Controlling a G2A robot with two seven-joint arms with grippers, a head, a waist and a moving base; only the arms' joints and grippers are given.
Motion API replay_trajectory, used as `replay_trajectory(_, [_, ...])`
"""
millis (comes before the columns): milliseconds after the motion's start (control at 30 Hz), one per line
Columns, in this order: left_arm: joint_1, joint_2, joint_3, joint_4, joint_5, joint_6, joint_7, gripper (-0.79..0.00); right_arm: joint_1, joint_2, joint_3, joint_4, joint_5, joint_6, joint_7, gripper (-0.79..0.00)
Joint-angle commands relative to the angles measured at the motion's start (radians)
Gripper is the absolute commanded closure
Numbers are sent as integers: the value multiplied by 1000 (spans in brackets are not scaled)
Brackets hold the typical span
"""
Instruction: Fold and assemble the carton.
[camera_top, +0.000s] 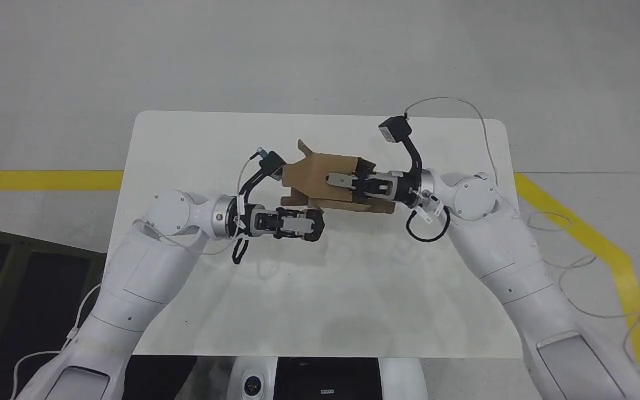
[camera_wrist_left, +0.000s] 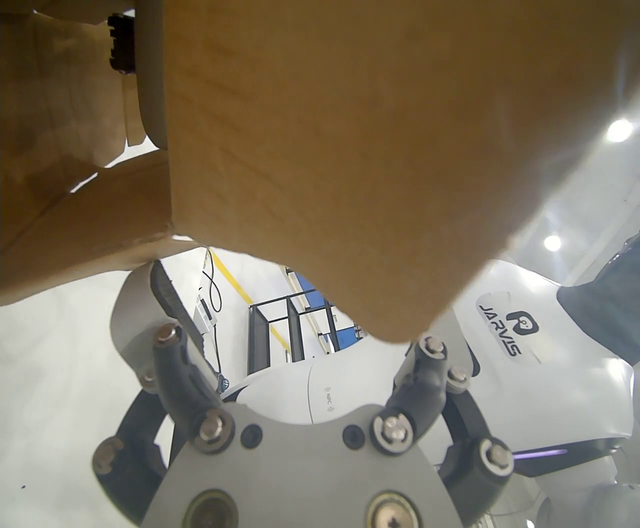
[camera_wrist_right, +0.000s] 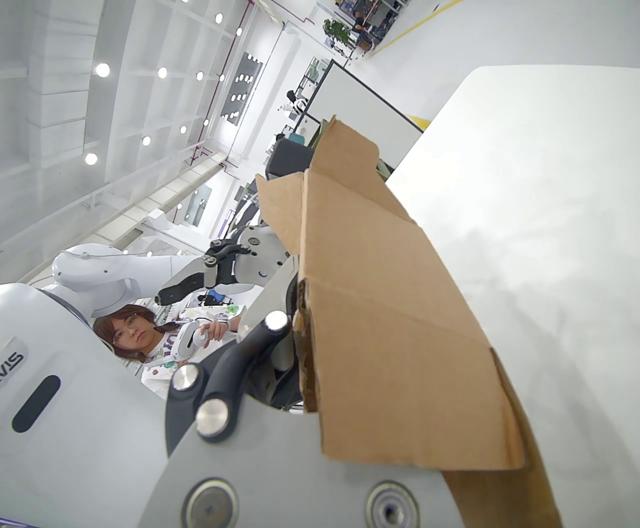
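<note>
Centrally, the right end effector (camera_top: 338, 181) pinched the carton (camera_top: 318, 168) wall; the left end effector (camera_top: 316, 224), spread, sat at its near edge, well inside the worktop (camera_top: 200, 300) rim.

Carton (camera_top: 322, 178) — far middle of table (camera_top: 200, 300)

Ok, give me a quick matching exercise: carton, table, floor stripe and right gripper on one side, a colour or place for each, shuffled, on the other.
Things:
1. carton
2. table
3. floor stripe
4. right gripper

Colour or place:
A. yellow
B. over the carton
C. white
D. brown

Pairs: 1-D, 2-C, 3-A, 4-B.
</note>
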Motion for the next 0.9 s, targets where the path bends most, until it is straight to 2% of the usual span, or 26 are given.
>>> replay_trajectory(0, [-6,-3,7,12,-3,-3,3,-785,2,-3,-7,-1,-3,1,-1,0])
replay_trajectory(600, [-12,-6,-6,27,-3,-32,19,-785,36,-32,-69,36,4,1,13,0])
replay_trajectory(867, [-6,-4,-19,19,-1,-32,14,-785,32,-20,-10,84,33,-14,19,0])
